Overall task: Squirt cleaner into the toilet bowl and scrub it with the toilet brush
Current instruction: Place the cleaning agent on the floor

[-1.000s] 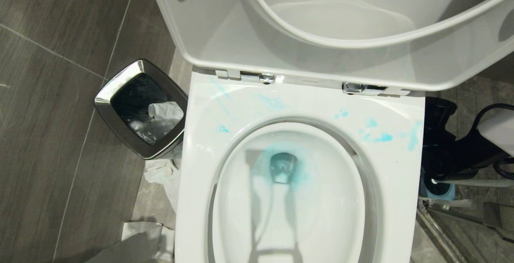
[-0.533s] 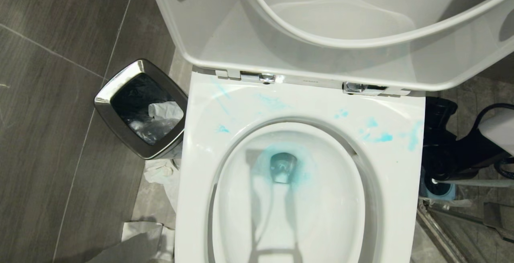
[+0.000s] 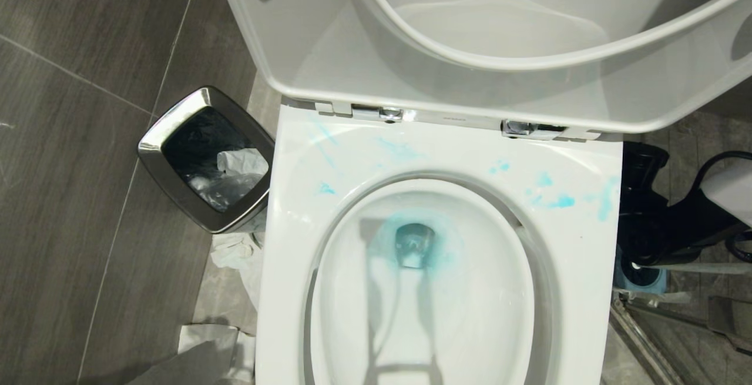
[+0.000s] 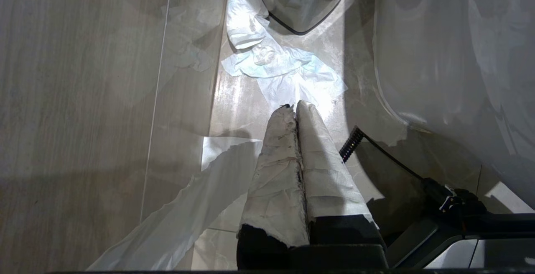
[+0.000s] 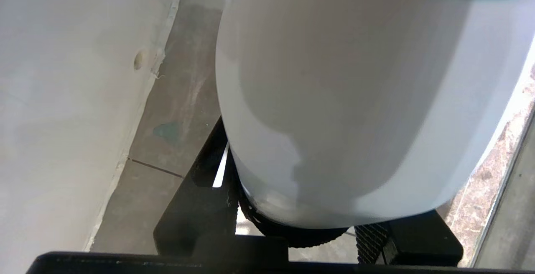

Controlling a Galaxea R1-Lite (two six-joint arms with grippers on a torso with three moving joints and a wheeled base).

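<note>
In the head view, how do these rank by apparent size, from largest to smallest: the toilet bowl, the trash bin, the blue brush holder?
1. toilet bowl, by far the largest, though cut off at the picture's lower edge.
2. trash bin, clearly smaller.
3. brush holder, smallest; only part of it shows beside the toilet, so its true size is unsure.

**Left gripper closed and low, right gripper clamped on the cleaner**

The left gripper point(image 4: 296, 108) hangs low beside the base of the toilet bowl point(image 4: 443, 56), pointing mostly level along the floor, its two paper-wrapped fingers point(image 4: 278, 157) pressed flat together with nothing between them. The right gripper point(image 5: 292, 219) sits on the opposite side of the toilet bowl, down by its outer wall, its black fingers point(image 5: 200, 169) spread partway and gripping the white body of the cleaner point(image 5: 342, 98), which fills the space between them.
</note>
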